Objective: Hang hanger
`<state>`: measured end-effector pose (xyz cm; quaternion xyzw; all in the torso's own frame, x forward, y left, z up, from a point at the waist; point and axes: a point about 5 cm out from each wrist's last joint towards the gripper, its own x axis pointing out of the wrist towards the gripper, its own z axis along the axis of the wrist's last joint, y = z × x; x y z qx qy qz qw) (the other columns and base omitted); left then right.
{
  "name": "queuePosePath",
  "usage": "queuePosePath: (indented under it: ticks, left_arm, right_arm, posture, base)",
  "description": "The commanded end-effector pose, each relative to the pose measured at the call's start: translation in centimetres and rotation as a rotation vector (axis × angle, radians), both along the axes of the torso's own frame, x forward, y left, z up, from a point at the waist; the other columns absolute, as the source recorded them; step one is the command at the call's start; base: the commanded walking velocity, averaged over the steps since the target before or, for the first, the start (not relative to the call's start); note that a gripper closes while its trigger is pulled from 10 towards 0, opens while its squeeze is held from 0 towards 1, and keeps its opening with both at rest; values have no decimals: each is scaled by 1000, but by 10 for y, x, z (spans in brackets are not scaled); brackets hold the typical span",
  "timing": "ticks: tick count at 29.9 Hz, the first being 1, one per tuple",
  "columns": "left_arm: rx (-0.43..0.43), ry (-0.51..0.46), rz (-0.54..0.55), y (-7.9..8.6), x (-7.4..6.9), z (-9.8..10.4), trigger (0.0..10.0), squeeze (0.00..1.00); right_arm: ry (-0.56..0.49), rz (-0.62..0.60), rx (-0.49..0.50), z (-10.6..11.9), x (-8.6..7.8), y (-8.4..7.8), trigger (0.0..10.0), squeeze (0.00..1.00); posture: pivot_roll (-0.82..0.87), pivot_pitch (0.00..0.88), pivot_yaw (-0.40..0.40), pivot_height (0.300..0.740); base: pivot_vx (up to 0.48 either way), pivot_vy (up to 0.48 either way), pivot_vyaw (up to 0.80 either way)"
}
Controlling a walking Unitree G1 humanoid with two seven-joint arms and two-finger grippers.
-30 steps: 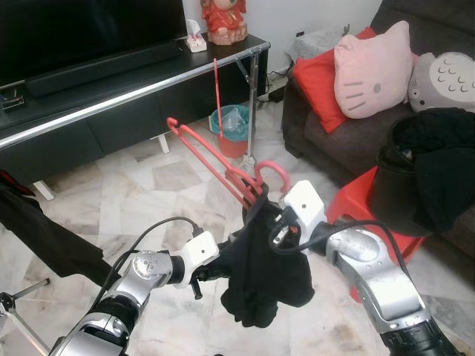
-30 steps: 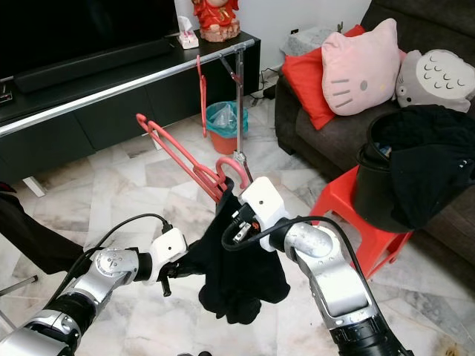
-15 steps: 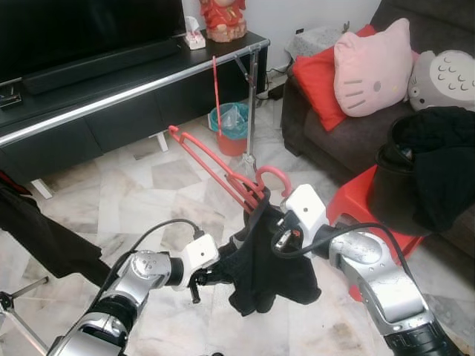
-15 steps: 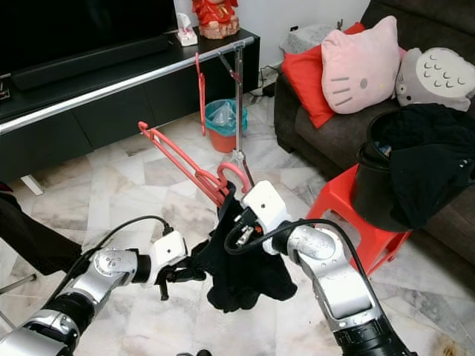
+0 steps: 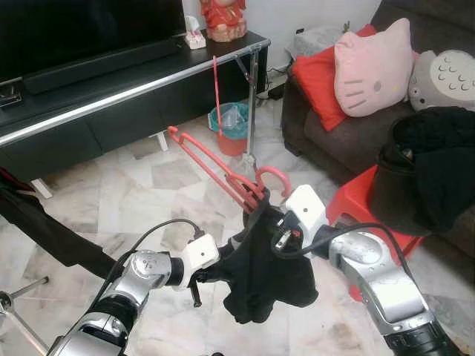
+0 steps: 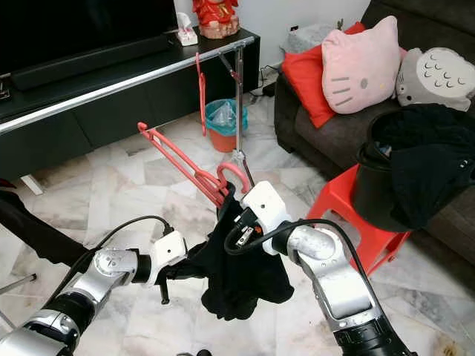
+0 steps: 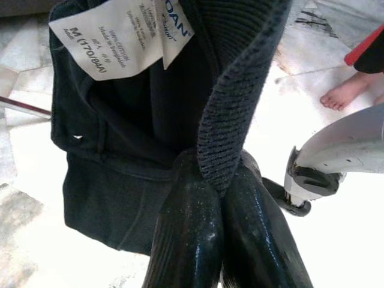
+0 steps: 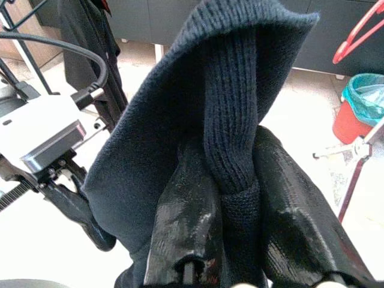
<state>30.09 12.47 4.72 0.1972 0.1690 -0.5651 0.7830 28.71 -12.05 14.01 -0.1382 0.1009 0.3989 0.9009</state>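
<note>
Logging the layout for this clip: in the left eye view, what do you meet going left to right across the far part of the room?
TV stand → teal bin → red cushion → pink cat pillow → grey plush.

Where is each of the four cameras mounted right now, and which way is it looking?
Left eye view: on the head, facing forward and down at the dark garment and pink hanger; both silver arms show.
Right eye view: on the head beside it, same scene.
Left wrist view: on the left wrist, along the left gripper, its fingers pinching the garment's ribbed edge.
Right wrist view: on the right wrist, along the right gripper, pinching ribbed cloth; the left gripper's white housing shows.
Shared: the garment appears in all four.
</note>
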Motion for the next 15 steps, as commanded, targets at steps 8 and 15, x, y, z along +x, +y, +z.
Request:
queuePosePath:
  ticks: [8,15]
  left_arm:
    - [29,-5,-39,4,-2,2,10000,0]
    - [26,1,-50,1,-3,1,10000,0]
  right_arm:
    - [-44,32,-8,7,-3,1,10000,0]
    - [-45,36,-8,7,-3,2,10000,0]
  posture:
    - [-12,63,58,740]
    - [-13,59,58,740]
  base:
    - [0,0,0]
    - [0,0,0]
